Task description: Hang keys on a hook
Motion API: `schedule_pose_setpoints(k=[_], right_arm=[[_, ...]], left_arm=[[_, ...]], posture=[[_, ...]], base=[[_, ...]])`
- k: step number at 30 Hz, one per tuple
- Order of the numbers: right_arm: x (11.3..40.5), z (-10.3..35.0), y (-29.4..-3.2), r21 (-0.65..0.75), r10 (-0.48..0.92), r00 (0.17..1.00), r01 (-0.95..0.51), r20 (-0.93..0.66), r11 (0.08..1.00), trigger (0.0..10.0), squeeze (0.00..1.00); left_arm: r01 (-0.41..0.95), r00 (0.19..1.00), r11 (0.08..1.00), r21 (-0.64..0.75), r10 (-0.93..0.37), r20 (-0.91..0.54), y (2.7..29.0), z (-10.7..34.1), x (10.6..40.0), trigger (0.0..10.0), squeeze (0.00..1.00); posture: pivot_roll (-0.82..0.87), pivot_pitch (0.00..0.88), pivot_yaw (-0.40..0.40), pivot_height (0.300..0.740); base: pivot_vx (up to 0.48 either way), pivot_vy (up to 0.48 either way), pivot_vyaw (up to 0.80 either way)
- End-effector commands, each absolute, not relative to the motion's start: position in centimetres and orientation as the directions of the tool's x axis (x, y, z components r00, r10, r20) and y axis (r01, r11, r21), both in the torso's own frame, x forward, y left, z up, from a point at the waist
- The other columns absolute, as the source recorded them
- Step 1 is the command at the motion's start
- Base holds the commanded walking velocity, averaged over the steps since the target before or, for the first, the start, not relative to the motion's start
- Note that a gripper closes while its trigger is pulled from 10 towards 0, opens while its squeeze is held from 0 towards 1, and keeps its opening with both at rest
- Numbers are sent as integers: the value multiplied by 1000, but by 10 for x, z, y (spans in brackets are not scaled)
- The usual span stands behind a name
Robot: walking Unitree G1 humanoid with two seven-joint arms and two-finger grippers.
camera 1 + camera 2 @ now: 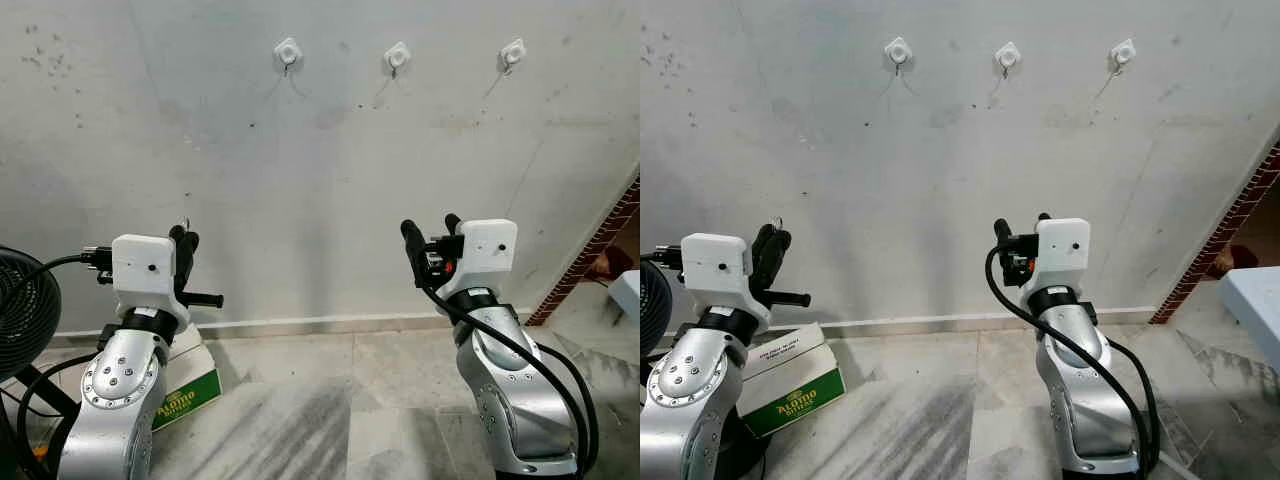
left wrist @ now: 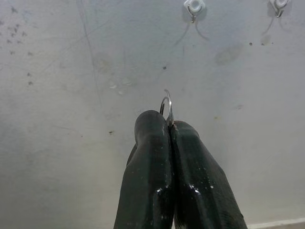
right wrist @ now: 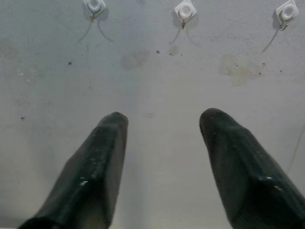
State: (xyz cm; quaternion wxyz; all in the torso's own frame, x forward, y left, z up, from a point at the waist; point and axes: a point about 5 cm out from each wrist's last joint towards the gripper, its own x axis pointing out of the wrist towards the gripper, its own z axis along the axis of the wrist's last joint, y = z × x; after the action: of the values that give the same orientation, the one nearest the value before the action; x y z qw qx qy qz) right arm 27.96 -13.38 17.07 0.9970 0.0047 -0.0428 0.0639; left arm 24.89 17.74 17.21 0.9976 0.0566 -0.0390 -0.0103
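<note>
Metal key ring (image 2: 166, 106) sits pinched in the left gripper (image 2: 170, 125), jaws clenched; right gripper (image 3: 163, 119) hangs released, both below three wall hooks (image 1: 397, 58).

Wall (image 1: 320, 200): matt grey plaster, stained and speckled. Hooks (image 1: 397, 58): white plastic bases w/ thin metal prongs. Key ring (image 2: 167, 106): thin shiny metal wire, seen between glossy black fingers (image 2: 152, 176). Arm shells: brushed silver metal; wrist housings matt white plastic. Floor (image 1: 330, 400): polished grey stone. Box (image 1: 790, 385): printed cardboard.
</note>
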Motion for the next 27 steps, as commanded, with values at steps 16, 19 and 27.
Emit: schedule_pose_setpoints(k=[16,19,27], right_arm=[[277,169,-122,46,196,977,-201,80,979,10000,1000],[277,169,-122,45,205,976,-209,80,977,10000,1000],[275,170,-117,44,237,968,-241,86,970,10000,1000]], left_arm=[[-45,994,989,142,30,105,185,178,251,10000,0],[-46,994,991,129,32,106,186,178,250,10000,0],[-38,994,991,127,24,108,186,178,250,10000,0]], posture=[[74,0,6,740],[74,0,5,740],[74,0,5,740]], base=[[0,0,0],[0,0,0],[0,0,0]])
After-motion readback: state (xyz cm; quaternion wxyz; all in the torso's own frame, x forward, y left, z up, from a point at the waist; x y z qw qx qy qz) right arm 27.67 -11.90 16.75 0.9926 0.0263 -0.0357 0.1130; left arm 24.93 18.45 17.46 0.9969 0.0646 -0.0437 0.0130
